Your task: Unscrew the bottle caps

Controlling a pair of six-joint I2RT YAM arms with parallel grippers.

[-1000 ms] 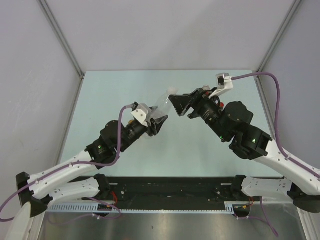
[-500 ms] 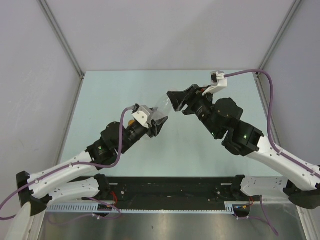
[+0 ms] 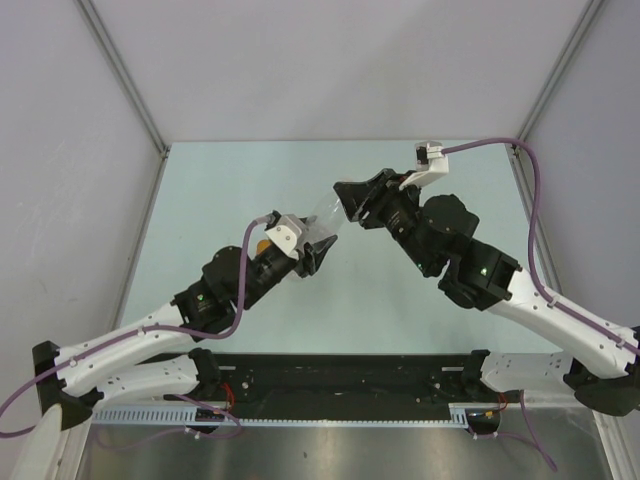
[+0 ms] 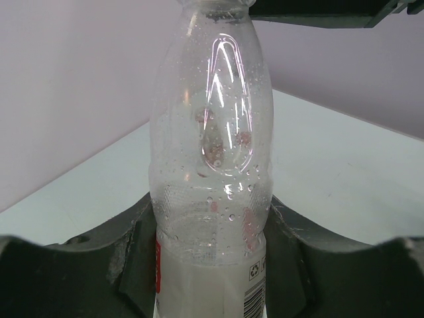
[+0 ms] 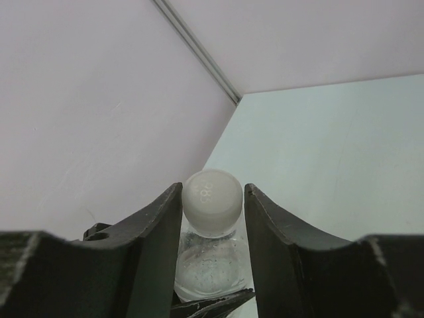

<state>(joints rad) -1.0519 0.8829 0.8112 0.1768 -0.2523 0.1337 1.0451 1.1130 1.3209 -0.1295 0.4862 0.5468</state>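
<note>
Right gripper (image 5: 212, 190) is part open around the white cap (image 5: 212, 205) between its fingers (image 5: 159, 238), not yet pinching it, while the left gripper (image 4: 211, 242) clamps the clear bottle (image 4: 212, 132) by its lower body, probably to keep it from spinning when the cap is twisted.

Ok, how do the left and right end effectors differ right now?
The left end effector is shut on the clear bottle, low on its body at the label. The right end effector is at the bottle's top, its fingers close on either side of the white cap. The left grip is plain to see, but I can't tell whether the right fingers touch the cap. Both are on the same bottle, from opposite ends.
</note>
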